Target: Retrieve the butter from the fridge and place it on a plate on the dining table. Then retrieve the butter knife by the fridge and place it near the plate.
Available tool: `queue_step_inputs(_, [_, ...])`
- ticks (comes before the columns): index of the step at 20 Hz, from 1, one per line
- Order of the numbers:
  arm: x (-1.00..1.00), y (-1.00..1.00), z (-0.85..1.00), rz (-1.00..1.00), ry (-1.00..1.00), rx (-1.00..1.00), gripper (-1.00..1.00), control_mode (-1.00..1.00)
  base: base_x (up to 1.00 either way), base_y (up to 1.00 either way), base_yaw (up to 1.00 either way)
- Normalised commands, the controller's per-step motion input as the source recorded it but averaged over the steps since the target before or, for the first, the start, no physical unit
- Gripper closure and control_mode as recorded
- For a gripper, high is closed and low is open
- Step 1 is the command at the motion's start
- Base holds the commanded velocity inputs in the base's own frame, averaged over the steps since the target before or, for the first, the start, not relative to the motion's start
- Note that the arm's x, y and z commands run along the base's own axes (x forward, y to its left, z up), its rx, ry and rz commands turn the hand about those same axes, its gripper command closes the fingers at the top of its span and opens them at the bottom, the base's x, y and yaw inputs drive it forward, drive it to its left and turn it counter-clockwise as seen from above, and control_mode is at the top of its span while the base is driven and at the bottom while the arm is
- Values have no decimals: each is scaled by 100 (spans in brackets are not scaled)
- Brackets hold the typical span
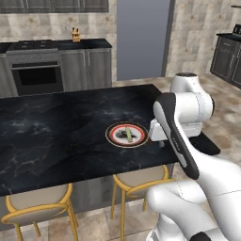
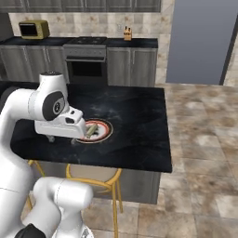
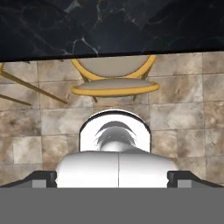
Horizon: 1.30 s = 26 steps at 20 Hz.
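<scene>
The gripper hangs above the robot's base, short of the table and away from the plate, and points down and back toward the robot's own base. Its finger tips are only dark stubs at the bottom corners of the hand view, but they show well apart below the hand in the right base view, so the jaws are wide open. Nothing shows between them.

The butter lies on the plate's dark centre as a slim olive stick, tilted slightly, inside the white band. The plate sits near the table's front edge, well in from the end. Under that edge stand yellow-legged stools; one seat sits in front of the hand camera, above tiled floor.

By my reading, part 1 of the task looks done: butter on plate, plate on table. Part 2, the knife, is not yet begun.

To do this step well, the hand should stay back from the plate as the base drives, so the wrist cannot clip the plate's rim or nudge the butter. Then tuck the arm clear of the table edge and stools.
</scene>
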Motion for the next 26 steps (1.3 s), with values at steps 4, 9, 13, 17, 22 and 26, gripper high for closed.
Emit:
queue_step_inputs(4, [0, 0, 0, 0, 0, 0, -100, 100, -8, -84, 6])
queue_step_inputs(9, [0, 0, 0, 0, 0, 0, -100, 100, -13, -100, 24])
queue_step_inputs(13, [0, 0, 0, 0, 0, 0, -100, 100, -15, -100, 29])
queue_step_inputs(17, [0, 0, 0, 0, 0, 0, -100, 100, 0, -100, 7])
queue_step_inputs(22, [0, 0, 0, 0, 0, 0, -100, 100, 1, -100, 0])
queue_step_inputs(26, [0, 0, 0, 0, 0, 0, -100, 100, 1, -100, 2])
